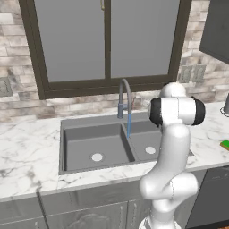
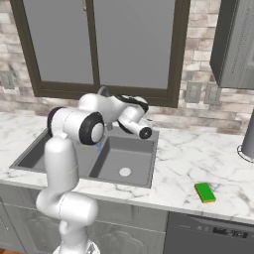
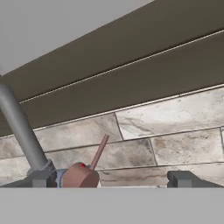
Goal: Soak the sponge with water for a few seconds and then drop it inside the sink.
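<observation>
A white marble worktop [image 2: 198, 158] with grey veining runs along a wall of pale, weathered brick [image 2: 198, 34], and a wide window with a dark brown frame [image 1: 107, 85] sits above it, its panes a flat grey. Set into the worktop is the sink [image 1: 67, 147], dark grey, with two basins split by a centre divider and a round pale drain in each. Behind the divider rises the grey arched faucet [image 1: 124, 89], and the water [image 1: 129, 125] falls from its spout as a thin blue stream down by the divider. Two outlet plates [image 2: 201, 93] are mounted on the brick to the right of the window, dark upper cabinets [image 2: 233, 44] hang at the right, and grey cabinet fronts [image 1: 89, 210] run beneath the worktop, with a darker appliance panel [image 2: 208, 235] under the right stretch. The sponge [image 2: 205, 192] lies flat on the worktop, green side up, well to the right of the sink and near the front edge, apart from the robot. The hand [image 3: 111, 180] is raised behind the sink close to the faucet, facing the brick and window frame; its fingertips [image 3: 179, 178] stand wide apart with nothing between them, and a reddish faucet lever [image 3: 81, 175] sits just beside the left tip, at the base of the grey faucet neck
</observation>
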You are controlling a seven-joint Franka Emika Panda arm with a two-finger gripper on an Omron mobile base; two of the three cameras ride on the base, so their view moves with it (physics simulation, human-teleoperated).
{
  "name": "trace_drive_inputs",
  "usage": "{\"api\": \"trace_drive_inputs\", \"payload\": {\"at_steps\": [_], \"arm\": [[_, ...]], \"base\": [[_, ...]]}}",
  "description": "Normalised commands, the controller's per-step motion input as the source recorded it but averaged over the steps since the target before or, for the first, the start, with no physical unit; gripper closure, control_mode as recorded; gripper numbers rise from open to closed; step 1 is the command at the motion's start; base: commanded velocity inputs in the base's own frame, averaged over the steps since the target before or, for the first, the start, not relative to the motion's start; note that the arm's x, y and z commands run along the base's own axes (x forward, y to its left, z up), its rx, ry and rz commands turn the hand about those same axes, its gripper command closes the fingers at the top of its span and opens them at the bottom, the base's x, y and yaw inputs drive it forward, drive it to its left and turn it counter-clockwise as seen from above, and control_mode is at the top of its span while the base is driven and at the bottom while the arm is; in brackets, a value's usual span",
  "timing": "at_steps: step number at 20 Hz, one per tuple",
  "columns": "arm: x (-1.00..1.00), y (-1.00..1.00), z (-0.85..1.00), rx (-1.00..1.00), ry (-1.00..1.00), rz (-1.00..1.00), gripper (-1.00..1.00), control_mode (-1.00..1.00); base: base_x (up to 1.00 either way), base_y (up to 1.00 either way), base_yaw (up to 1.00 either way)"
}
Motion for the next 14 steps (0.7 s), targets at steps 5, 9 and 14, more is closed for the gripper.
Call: {"api": "trace_drive_inputs", "payload": {"at_steps": [5,9,14], "arm": [[-0.54,-0.1,0.29,0.0,0.13,0.0,-1.0,-1.0],[-0.46,-0.14,0.25,0.0,0.21,0.0,-1.0,-1.0],[-0.57,-0.15,0.15,0.0,0.2,0.0,-1.0,-1.0]], "base": [[0.0,0.0,0.0],[0.0,0.0,0.0],[0.0,0.0,0.0]]}}
